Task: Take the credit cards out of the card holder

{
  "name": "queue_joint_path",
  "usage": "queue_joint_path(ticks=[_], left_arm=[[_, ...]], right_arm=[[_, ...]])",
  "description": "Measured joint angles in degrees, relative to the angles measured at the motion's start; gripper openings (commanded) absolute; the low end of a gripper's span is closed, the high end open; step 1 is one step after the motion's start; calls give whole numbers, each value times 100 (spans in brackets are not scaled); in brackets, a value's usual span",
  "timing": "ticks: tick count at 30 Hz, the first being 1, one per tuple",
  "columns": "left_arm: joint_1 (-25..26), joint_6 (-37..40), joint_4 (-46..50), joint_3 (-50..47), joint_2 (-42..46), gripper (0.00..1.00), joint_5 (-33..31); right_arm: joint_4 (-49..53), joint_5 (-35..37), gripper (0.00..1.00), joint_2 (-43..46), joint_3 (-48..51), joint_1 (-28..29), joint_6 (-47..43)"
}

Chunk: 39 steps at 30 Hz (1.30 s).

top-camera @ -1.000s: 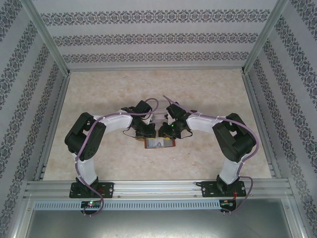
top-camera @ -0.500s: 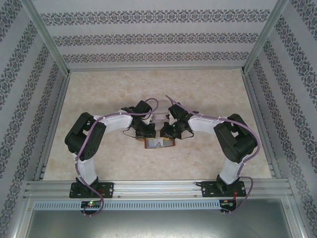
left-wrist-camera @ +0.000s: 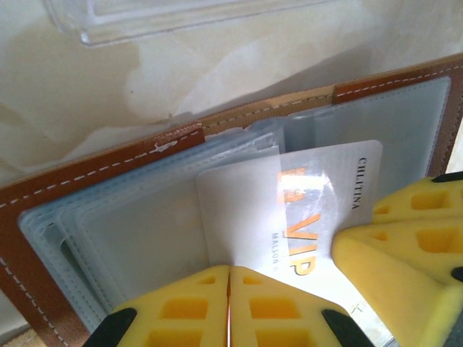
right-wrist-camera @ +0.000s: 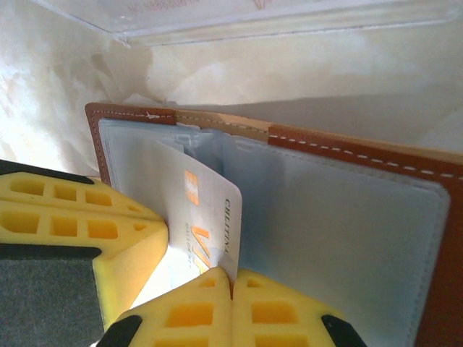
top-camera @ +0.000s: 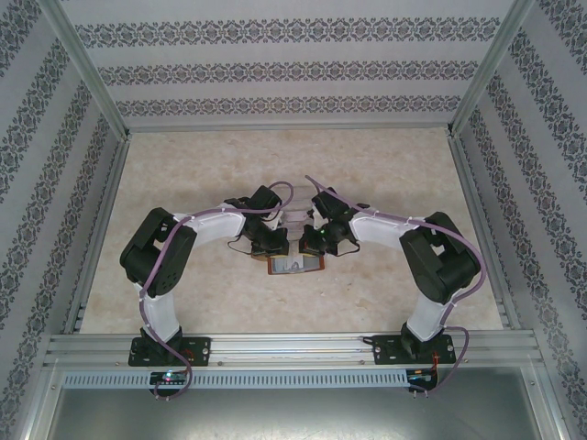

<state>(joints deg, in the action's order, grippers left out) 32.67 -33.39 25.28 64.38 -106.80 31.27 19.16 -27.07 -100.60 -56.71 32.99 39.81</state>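
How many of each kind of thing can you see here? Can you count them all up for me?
Robot tools: 2, the left tool and the right tool
Cards: 1, the white card with orange letters
Wallets: 1, the brown card holder
See-through things: 1, the clear plastic stand
Total: 5

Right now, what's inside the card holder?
The card holder holds stacked pale clear sleeves and one whitish card with orange VIP lettering, sticking partly out of a sleeve. Whether other cards sit deeper is hidden by the layered frosted plastic.
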Motion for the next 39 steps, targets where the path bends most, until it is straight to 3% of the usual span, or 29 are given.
queue_joint_path(ticks=[20, 39], left_arm=[[0, 15, 4, 2, -24, 8, 4], [0, 15, 4, 2, -24, 8, 4]], right_arm=[[1274, 1084, 0, 146, -549, 26, -595], [1040, 643, 14, 144, -577, 245, -332]])
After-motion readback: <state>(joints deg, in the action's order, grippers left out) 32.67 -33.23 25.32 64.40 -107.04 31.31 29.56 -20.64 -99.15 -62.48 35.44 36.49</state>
